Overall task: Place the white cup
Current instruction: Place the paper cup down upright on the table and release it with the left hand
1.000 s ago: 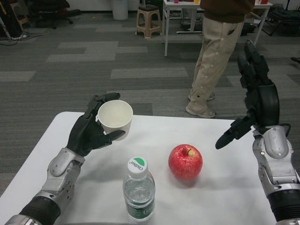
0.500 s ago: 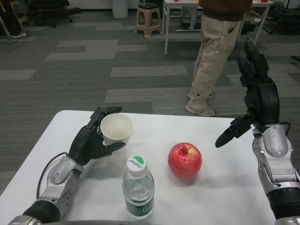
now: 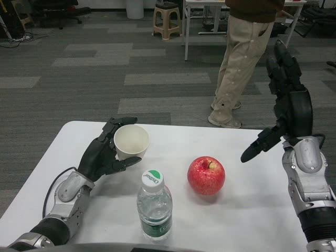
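Left hand (image 3: pixel 102 155) pinches the white cup (image 3: pixel 131 142) by its wall over the table (image 3: pixel 252 210) | cup likely light, thin, crushable; grip gently below rim | right hand (image 3: pixel 286 105) raised, fingers spread.

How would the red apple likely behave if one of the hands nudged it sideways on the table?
The apple is round and rests on a small base, so a nudge would probably roll or rock it rather than slide it. Its skin looks glossy, so fingers may slip. It looks solid, likely heavy for its size and stiff. The water bottle stands close by and could get bumped.
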